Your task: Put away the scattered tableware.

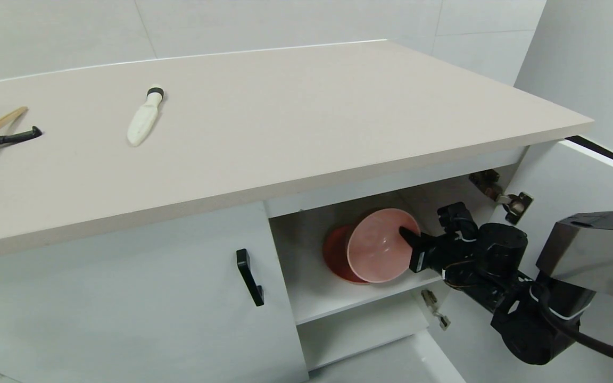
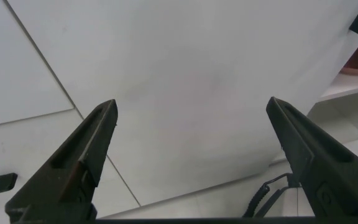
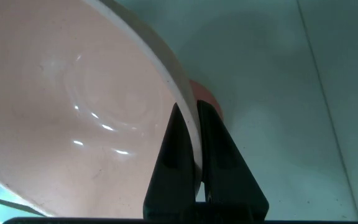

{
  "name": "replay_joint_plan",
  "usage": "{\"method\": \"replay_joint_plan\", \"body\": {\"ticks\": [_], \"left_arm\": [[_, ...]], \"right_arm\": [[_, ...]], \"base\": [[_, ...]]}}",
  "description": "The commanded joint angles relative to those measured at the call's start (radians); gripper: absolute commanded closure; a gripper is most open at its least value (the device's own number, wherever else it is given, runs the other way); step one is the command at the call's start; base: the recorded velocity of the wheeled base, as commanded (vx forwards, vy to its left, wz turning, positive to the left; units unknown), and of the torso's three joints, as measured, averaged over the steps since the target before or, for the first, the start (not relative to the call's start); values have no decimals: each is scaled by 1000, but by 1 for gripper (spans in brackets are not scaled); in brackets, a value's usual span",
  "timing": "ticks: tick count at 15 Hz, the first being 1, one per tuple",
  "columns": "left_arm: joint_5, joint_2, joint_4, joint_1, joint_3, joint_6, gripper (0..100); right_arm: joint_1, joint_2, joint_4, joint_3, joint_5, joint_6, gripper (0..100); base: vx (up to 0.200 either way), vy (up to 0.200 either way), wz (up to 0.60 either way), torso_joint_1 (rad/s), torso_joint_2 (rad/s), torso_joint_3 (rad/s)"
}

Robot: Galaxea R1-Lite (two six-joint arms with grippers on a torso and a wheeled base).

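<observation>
Inside the open cabinet, a pink bowl (image 1: 375, 244) is held tilted by my right gripper above the upper shelf (image 1: 328, 292), with a red bowl (image 1: 334, 254) behind it. My right gripper (image 1: 412, 238) is shut on the pink bowl's rim. In the right wrist view the fingers (image 3: 173, 155) pinch the rim of the pink bowl (image 3: 73, 106), and a sliver of the red bowl (image 3: 205, 96) shows behind. My left gripper (image 2: 191, 109) is open with nothing between its fingers, facing white cabinet fronts. On the countertop lie a white-handled utensil (image 1: 144, 117) and chopsticks with a black-handled tool (image 1: 0, 133).
The right cabinet door (image 1: 578, 181) is swung open, its hinges (image 1: 503, 197) beside my right arm. The left door (image 1: 125, 298) with a black handle (image 1: 249, 276) is closed. A lower shelf (image 1: 359, 330) sits beneath the bowls. The countertop (image 1: 306, 117) overhangs the cabinet.
</observation>
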Motion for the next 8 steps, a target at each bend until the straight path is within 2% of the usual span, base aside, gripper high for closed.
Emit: {"method": "replay_joint_plan", "body": {"ticks": [1,8], "left_arm": [[0,2,0,1,0,0,0],[2,2,0,-1,0,-3,0]], "right_arm": [[0,13,0,1,0,0,100],[-5,54,0,-3,0,2,100]], "base": [[0,0,0,0,0,0],[0,0,0,0,0,0]]}}
